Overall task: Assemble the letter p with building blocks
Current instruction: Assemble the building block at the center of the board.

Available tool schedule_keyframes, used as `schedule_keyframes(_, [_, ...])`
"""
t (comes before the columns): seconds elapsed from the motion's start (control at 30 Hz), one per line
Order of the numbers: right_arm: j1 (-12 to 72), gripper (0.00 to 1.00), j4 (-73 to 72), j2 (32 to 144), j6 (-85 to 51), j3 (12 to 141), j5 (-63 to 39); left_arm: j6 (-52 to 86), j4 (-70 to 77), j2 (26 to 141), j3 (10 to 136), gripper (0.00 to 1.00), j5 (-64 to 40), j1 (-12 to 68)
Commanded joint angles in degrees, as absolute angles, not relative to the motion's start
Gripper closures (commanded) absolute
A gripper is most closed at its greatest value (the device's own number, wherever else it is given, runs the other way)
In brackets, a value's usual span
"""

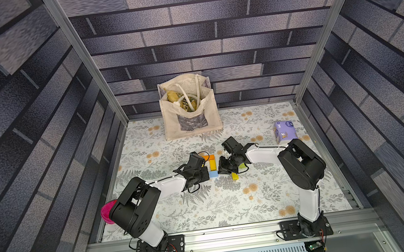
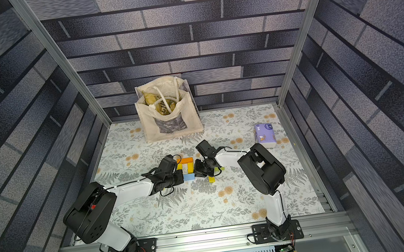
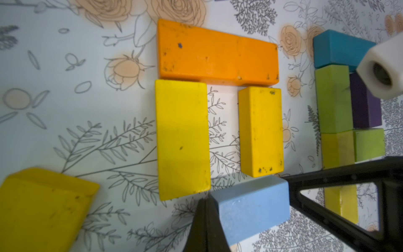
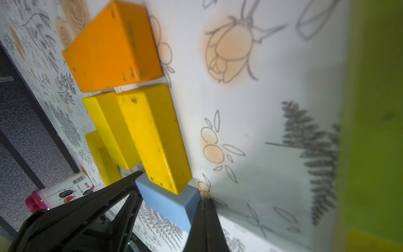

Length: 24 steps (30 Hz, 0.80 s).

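The building blocks are gathered at the middle of the floral table cover (image 1: 205, 204), in front of the tote bag (image 1: 189, 107) and between the two arms. They are seen as small flat painted rectangles with scuffed, speckled edges.

An orange block (image 3: 218, 54) is laid with its long axis across the table, from the robot's left to its right. Two yellow blocks are set at right angles to it, parallel to each other and pointing back toward the robot: a longer yellow block (image 3: 182, 139), touching the orange one, and a shorter yellow block (image 3: 260, 131), with a strip of cover left bare between them. A light blue block (image 3: 250, 209) is placed across the near end of the shorter yellow block, its long axis roughly parallel to the orange block though slightly skewed.

A loose yellow block (image 3: 43, 209) lies tilted to one side. On the other side, a teal block (image 3: 340, 50), a lime green block (image 3: 333, 98) and a purple block (image 3: 364, 102) are packed together.

The fingers of the left gripper (image 3: 204, 205) are brought together, and their tip is pressed against one end of the light blue block. The fingers of the right gripper (image 4: 205, 203) are likewise together and are set against the opposite end, so nothing is clamped inside either gripper.
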State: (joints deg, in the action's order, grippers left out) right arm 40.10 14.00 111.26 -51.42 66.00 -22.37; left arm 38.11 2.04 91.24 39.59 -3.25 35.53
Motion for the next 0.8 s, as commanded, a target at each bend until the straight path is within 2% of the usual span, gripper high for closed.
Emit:
schedule_keyframes(0.0, [40.45, 1.00, 13.19, 112.76, -50.91, 67.06, -23.15, 38.48, -3.75, 93.52, 39.37, 1.00, -6.50, 35.85])
schedule_keyframes(0.77, [40.51, 1.00, 12.74, 113.47, -51.29, 67.06, -23.20, 39.18, -3.40, 94.39, 39.77, 1.00, -6.69, 35.13])
